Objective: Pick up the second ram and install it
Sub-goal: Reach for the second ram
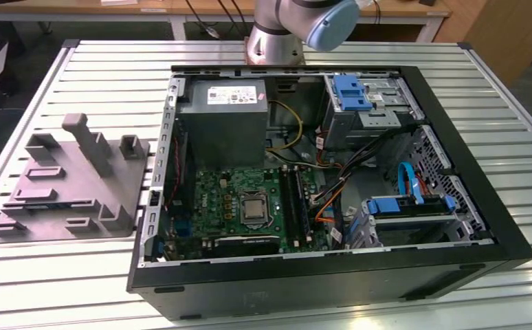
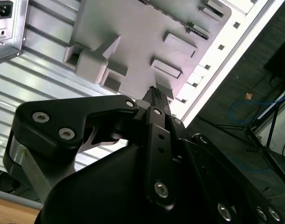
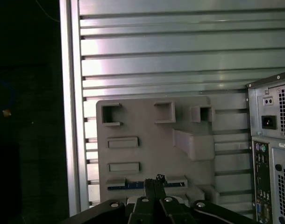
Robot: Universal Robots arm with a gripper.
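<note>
Up close in both wrist views, the black gripper (image 3: pixel 156 181) (image 2: pixel 154 95) fills the foreground. Its two fingers (image 2: pixel 157 126) are pressed together at the tips and grip nothing.

Just beyond the tips lies a flat grey holder (image 3: pixel 147 154) with raised blocks and open pockets. The ram (image 3: pixel 126 185) sits in the holder as a thin blue-green strip seen edge-on, lying in a slot along the holder's side nearest the gripper. In the first wrist view the fingertips cover the middle of the strip; they do not touch it.

The holder rests on a desk (image 3: pixel 156 60) of silver metal slats, between one desk edge and a computer case (image 3: pixel 273 154). The first wrist view shows the case's back panel with its sockets. The second wrist view shows a corner of the grey power supply (image 2: pixel 7 28).

In the exterior view, the holder (image 1: pixel 64 206) lies by the desk (image 1: pixel 110 75) edge at the exterior view's left. The black case (image 1: pixel 339 282) lies open on its side in the middle of the desk. Inside it are a green motherboard (image 1: pixel 238 199) and, farther back, the power supply (image 1: pixel 222 113) with a white label. Farthest away, the arm (image 1: pixel 284 31) rises from the desk's far edge.
</note>
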